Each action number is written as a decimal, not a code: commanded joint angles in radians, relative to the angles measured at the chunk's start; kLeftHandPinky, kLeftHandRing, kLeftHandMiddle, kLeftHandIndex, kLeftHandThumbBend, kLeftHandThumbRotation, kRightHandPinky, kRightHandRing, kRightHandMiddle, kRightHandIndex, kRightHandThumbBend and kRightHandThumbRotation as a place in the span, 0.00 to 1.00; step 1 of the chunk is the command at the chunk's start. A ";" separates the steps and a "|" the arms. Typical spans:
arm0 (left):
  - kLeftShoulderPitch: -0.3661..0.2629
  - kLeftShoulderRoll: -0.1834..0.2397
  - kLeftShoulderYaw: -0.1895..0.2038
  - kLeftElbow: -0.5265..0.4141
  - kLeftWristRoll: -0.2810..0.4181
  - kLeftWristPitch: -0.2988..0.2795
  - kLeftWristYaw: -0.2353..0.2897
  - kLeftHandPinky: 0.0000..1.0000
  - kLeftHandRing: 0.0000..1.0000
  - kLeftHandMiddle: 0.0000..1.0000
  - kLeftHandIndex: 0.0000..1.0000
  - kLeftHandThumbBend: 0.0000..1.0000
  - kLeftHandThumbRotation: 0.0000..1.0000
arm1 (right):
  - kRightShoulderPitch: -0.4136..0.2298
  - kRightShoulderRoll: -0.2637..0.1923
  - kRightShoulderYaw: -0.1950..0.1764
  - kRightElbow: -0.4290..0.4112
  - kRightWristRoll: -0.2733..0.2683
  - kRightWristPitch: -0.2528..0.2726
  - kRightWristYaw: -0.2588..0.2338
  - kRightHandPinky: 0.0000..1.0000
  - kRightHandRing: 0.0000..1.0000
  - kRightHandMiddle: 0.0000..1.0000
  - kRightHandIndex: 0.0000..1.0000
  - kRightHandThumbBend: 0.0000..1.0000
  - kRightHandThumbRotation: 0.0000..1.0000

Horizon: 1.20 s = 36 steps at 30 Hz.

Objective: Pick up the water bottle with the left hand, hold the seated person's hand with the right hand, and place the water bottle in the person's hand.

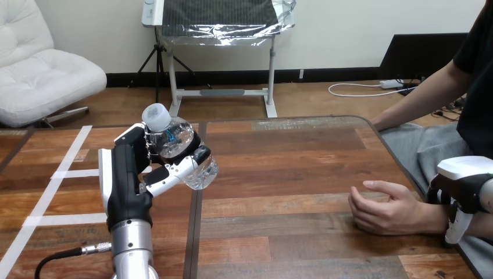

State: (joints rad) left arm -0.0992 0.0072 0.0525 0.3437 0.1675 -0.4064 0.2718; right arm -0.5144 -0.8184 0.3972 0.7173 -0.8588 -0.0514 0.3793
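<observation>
While the left hand is clamped on the water bottle, its black-and-white jointed fingers curl over the far side of the clear, crinkled plastic and its thumb presses across the near side. The bottle lies tilted in that grasp: its rounded pale cap stands above the fingertips, and its ribbed base slants down to the right of the hand. The silver forearm rises from the lower edge behind the hand's glossy black back and white shell. Left of this hand, strips of white tape cross the table, a surface of reddish-brown wooden planks with a dark rim and a rounded far corner. Well off to the right of the bottle, the person's hand rests on the wood, loosely cupped with the thumb on top, holding nothing. The right hand, smooth white shell over black, sits against the person's wrist just behind that cupped hand; whether it grips the wrist or merely touches it, I cannot tell.
</observation>
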 commanded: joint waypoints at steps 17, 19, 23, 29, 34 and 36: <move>-0.035 0.006 0.002 -0.057 0.000 -0.038 0.001 0.39 0.43 0.47 0.47 0.69 0.00 | -0.048 0.070 0.032 0.124 0.057 -0.065 -0.012 0.47 0.59 0.71 0.71 0.70 0.00; -0.034 0.007 0.002 -0.057 0.005 -0.036 0.005 0.39 0.43 0.47 0.47 0.69 0.00 | -0.051 0.076 0.032 0.133 0.067 -0.065 -0.003 0.48 0.59 0.71 0.71 0.70 0.00; -0.031 0.007 0.003 -0.060 0.012 -0.031 0.012 0.39 0.43 0.47 0.47 0.69 0.00 | -0.054 0.086 0.030 0.149 0.085 -0.064 -0.001 0.49 0.60 0.73 0.71 0.70 0.00; -0.024 0.007 0.003 -0.074 0.031 -0.007 0.031 0.39 0.42 0.46 0.47 0.70 0.00 | -0.053 0.100 0.022 0.167 0.121 -0.069 -0.004 0.52 0.62 0.74 0.72 0.72 0.00; -0.022 0.006 0.005 -0.073 0.027 -0.012 0.035 0.39 0.42 0.46 0.47 0.71 0.00 | -0.044 0.113 0.008 0.175 0.156 -0.074 -0.016 0.54 0.63 0.74 0.72 0.73 0.00; -0.020 0.006 0.005 -0.078 0.030 -0.003 0.039 0.39 0.42 0.46 0.47 0.71 0.00 | -0.043 0.117 0.009 0.179 0.161 -0.072 -0.019 0.54 0.63 0.75 0.72 0.73 0.00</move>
State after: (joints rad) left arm -0.0849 0.0056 0.0546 0.3402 0.1783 -0.4061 0.2967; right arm -0.5819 -0.7803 0.3910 0.8662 -0.7235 -0.1106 0.3650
